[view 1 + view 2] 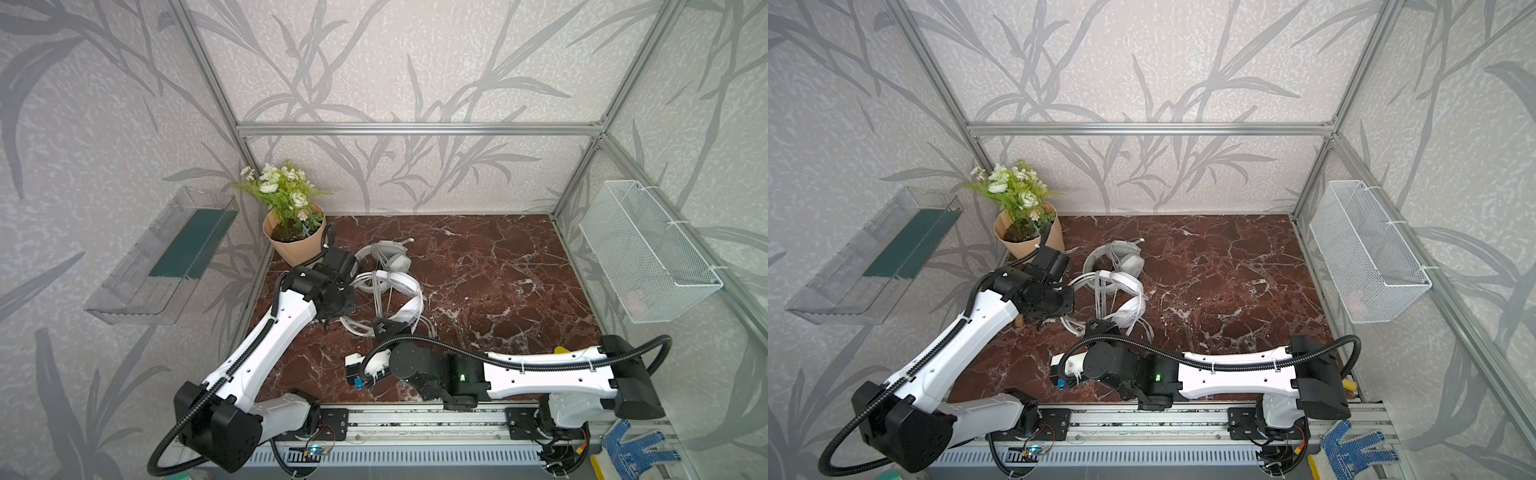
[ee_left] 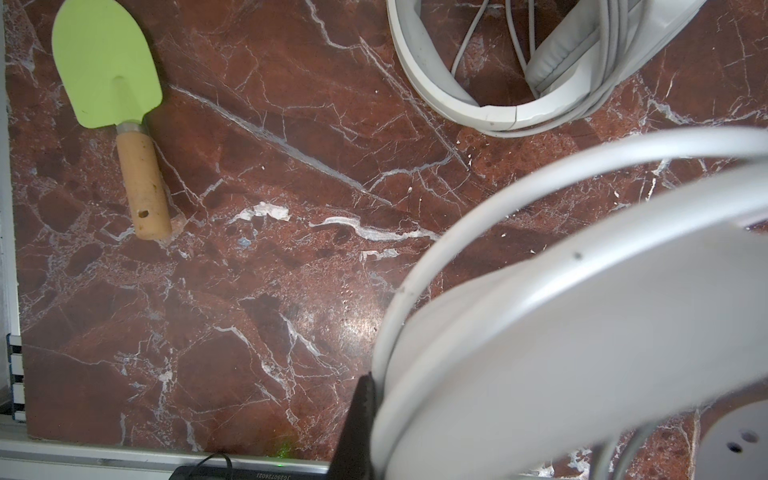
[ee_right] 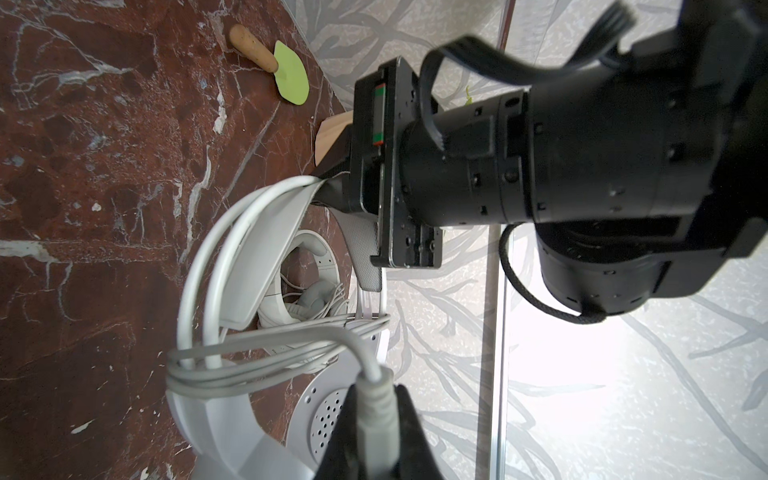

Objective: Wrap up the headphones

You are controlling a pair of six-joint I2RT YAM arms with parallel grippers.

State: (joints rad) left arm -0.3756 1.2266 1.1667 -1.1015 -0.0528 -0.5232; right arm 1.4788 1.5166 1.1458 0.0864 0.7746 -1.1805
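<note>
Clenched in left jaws: band [image 3: 266, 232] of glossy white plastic headset [image 1: 409, 309]. Pinched in right jaws: grey plug [image 3: 376, 399] of thin pale cable [image 3: 270, 345]. Risk: wound loops slipping off through slack.

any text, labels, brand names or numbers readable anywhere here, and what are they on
Row of characters on the black unit at the front edge of the table, left wrist view: upside down, too blurred to read.
Small white mark on the right end effector: too small to read.
No text visible on the white headphones, grey headphones, trowel or glove.
</note>
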